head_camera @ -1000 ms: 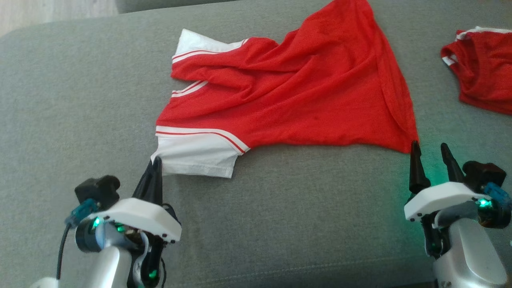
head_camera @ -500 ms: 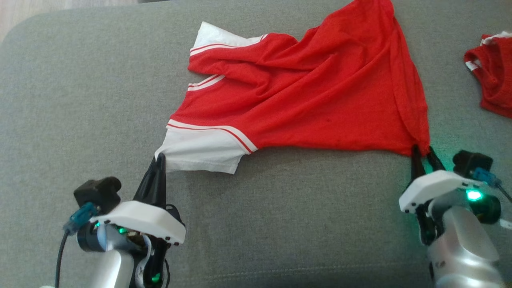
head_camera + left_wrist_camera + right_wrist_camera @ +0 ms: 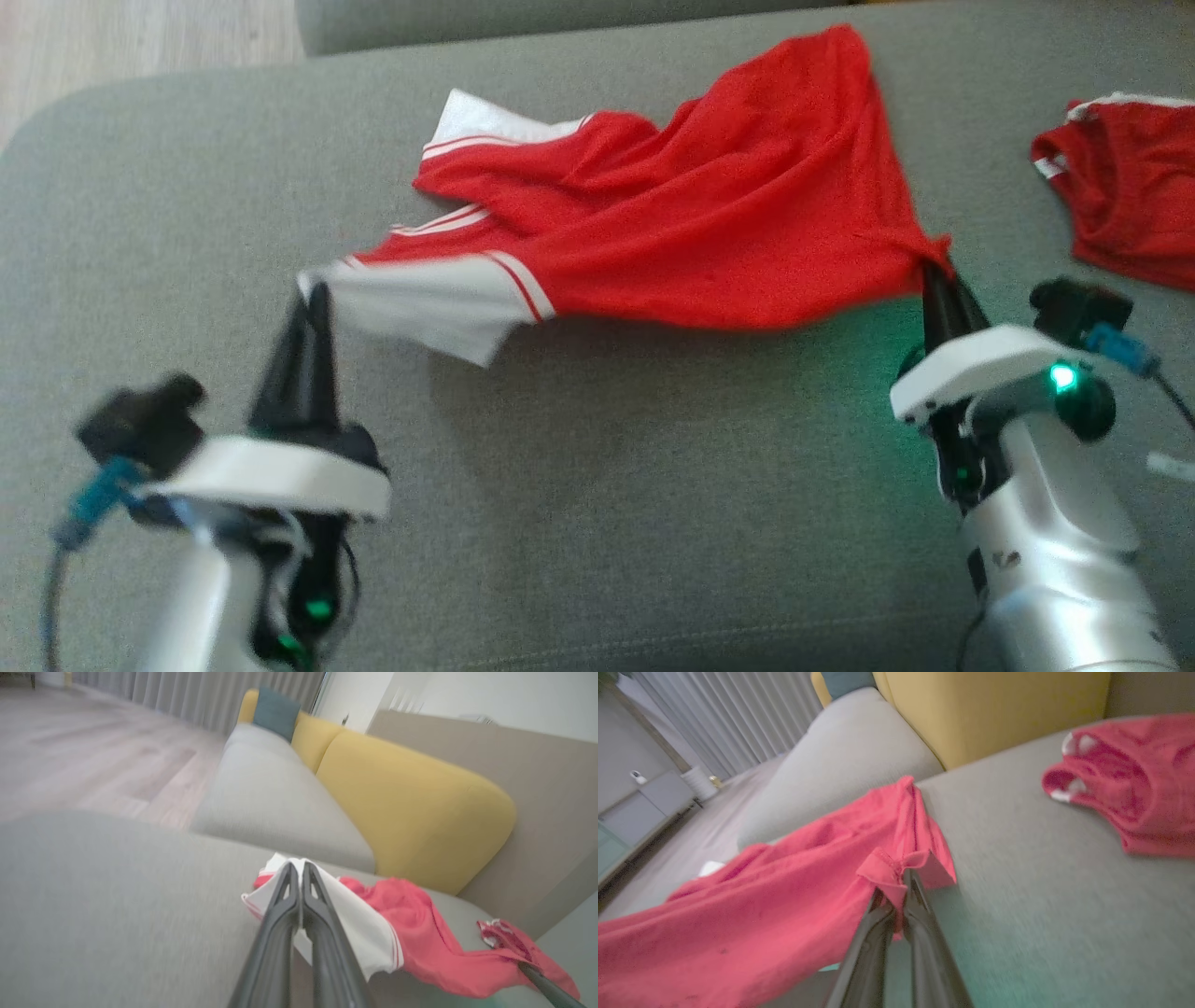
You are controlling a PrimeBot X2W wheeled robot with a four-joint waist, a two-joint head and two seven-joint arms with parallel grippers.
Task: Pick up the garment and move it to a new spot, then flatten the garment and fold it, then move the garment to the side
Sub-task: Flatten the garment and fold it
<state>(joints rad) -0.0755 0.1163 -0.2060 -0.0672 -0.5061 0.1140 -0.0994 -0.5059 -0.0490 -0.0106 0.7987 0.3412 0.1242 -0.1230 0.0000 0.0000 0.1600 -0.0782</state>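
Garment (image 3: 709, 224), red with white striped sleeves, is spread across a grey cushion (image 3: 653, 485), its near edge pulled between the two pincers. The left pincer (image 3: 316, 297) is pressed shut on the corner of the nearer white sleeve; in the left wrist view the dark fingers (image 3: 280, 914) meet at their tips with white cloth bunched around them. The right pincer (image 3: 935, 273) is clamped on the red hem corner at the garment's other end, and the right wrist view shows that corner gathered into a small fold between its closed fingers (image 3: 920, 924). Between the two grips the near edge sags a little and throws a shadow on the cushion below, while the far part, with the other sleeve, rests on the fabric. Much of the left arm is blurred in the head view. A second garment (image 3: 1130, 205), also red with white trim, lies crumpled at the cushion's right side, well apart from the first. A yellow backrest (image 3: 411, 802) stands behind the cushion, with pale wood floor (image 3: 140, 37) off to the left.
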